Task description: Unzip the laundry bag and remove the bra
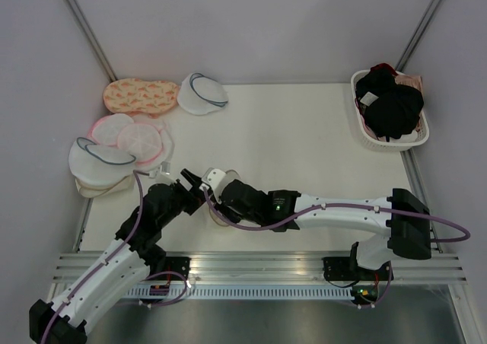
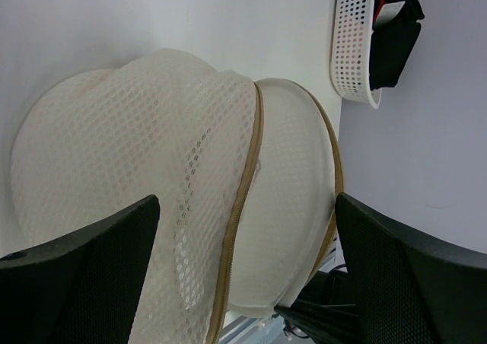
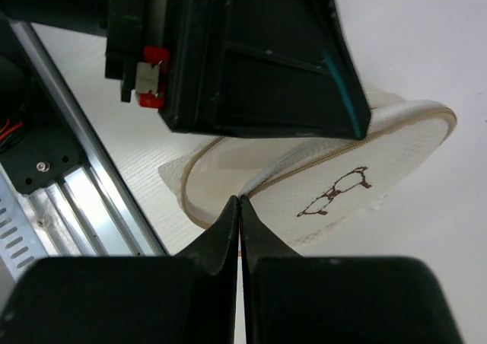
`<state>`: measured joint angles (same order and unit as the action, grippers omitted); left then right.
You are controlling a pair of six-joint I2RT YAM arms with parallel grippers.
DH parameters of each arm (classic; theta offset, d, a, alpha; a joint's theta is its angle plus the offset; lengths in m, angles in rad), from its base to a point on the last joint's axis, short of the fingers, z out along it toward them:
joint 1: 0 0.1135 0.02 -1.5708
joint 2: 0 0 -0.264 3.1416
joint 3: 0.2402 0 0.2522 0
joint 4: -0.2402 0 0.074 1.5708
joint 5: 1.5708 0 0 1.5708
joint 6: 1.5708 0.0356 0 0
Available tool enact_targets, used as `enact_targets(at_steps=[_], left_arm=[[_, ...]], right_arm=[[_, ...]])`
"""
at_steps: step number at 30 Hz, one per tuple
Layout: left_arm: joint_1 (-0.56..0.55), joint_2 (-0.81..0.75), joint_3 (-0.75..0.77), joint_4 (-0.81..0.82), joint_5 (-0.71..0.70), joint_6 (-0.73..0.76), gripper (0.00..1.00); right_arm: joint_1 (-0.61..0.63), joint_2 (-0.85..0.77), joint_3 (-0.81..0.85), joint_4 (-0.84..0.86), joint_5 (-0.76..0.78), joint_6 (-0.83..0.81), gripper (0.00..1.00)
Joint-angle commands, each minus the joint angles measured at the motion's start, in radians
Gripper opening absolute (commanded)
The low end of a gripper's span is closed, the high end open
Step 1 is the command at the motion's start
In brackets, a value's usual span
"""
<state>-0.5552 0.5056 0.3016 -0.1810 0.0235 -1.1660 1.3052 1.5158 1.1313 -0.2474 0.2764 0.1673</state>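
The laundry bag, white mesh with a tan zipper rim, is held up above the table's front between both grippers; only a white bit of it shows in the top view. Its flat face with the dark bra drawing shows in the right wrist view. My left gripper is open, its fingers wide on either side of the bag. My right gripper is shut on the bag's zipper edge, where a mesh flap lifts. No black bra shows at the bag. Black garments lie in the basket.
A white perforated basket stands at the far right, also in the left wrist view. Pink-rimmed pouches, grey-rimmed pouches and an orange-patterned garment lie at the far left. A metal rail runs along the near edge.
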Motion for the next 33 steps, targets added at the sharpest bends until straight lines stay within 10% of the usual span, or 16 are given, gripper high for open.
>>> enact_targets(at_steps=[1,8,17,20,23,26,27,33], left_arm=[[0.006,-0.018,-0.015,0.057,-0.048,-0.047,1.00],[0.006,-0.095,-0.068,0.129,-0.059,-0.058,0.99],[0.006,0.227,0.042,0.218,0.179,0.106,0.90],[0.006,0.257,0.073,0.195,0.187,0.152,0.37],[0.006,0.222,0.086,0.138,0.146,0.173,0.08],[0.006,0.194,0.094,0.097,0.115,0.184,0.02],[0.006,0.191,0.093,0.089,0.112,0.186,0.02],[0.006,0.179,0.038,0.116,0.128,0.190,0.02]], right_arm=[[0.005,0.018,0.033,0.005,-0.103,-0.041,0.00],[0.005,0.034,0.033,-0.004,-0.149,-0.075,0.00],[0.005,0.046,0.044,0.011,-0.181,-0.084,0.00],[0.003,0.049,0.044,0.007,-0.166,-0.080,0.00],[0.005,0.043,0.045,0.003,-0.155,-0.071,0.00],[0.003,0.017,0.038,0.003,-0.151,-0.052,0.35],[0.005,-0.008,0.035,0.002,-0.145,-0.040,0.61],[0.003,-0.231,-0.063,0.036,0.040,0.067,0.97]])
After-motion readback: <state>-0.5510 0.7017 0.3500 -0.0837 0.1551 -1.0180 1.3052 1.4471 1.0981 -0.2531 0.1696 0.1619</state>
